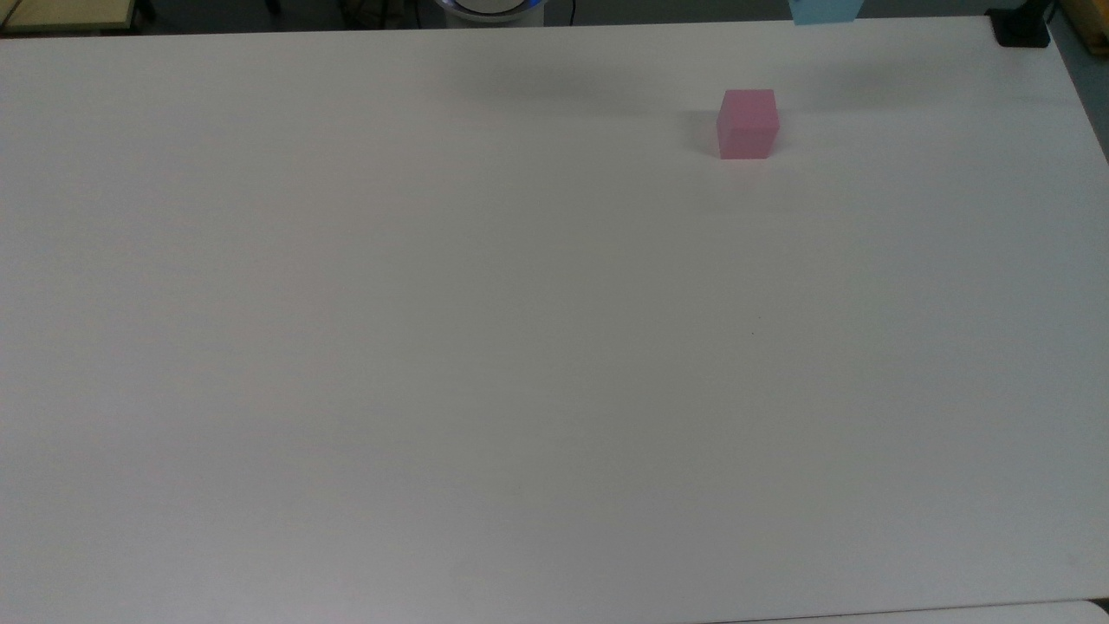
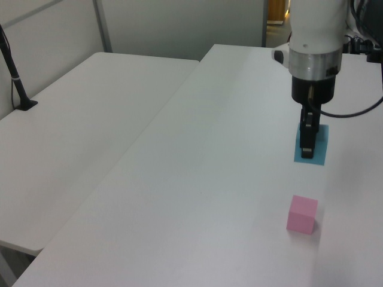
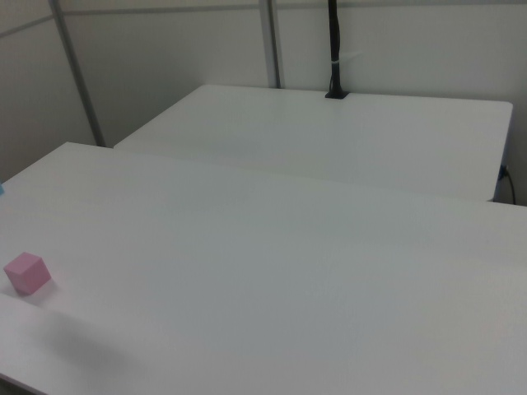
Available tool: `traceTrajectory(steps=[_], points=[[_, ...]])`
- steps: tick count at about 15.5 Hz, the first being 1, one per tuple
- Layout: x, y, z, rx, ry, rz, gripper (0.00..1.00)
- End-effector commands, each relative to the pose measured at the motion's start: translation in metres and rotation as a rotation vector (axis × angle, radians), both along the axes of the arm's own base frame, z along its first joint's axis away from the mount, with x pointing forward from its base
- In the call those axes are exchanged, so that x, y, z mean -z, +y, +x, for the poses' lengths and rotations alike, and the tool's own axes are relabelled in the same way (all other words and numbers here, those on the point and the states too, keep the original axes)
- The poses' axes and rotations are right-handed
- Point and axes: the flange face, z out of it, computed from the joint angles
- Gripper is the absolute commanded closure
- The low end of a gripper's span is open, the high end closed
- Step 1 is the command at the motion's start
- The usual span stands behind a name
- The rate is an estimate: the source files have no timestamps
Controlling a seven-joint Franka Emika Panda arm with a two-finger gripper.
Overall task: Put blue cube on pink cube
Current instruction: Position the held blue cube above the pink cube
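The pink cube (image 1: 747,124) stands alone on the white table (image 1: 520,364), near the top view's upper right; it also shows as the pink cube (image 2: 301,214) and the pink cube (image 3: 27,273). My gripper (image 2: 307,153) hangs from the white arm in the left view, shut on the blue cube (image 2: 319,153). That cube is held off the table, above the pink cube in the left view and apart from it. A strip of the blue cube (image 1: 826,10) shows at the top view's upper edge, up and right of the pink cube.
A second white table (image 2: 90,119) adjoins mine on the left view's left, with a black post (image 2: 15,78) clamped to it. A black clamp (image 1: 1022,26) sits at the top view's upper right corner. A cable (image 2: 353,110) trails from the arm.
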Motion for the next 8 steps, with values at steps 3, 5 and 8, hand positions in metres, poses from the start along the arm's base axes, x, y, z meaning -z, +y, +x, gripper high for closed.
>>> traceTrajectory(steps=[3,5,8], points=[[0.079,-0.019,-0.022,0.116,-0.005,0.028,0.8],[0.103,-0.023,-0.027,0.119,0.0,0.02,0.8],[0.124,-0.026,-0.028,0.109,-0.018,0.026,0.8]])
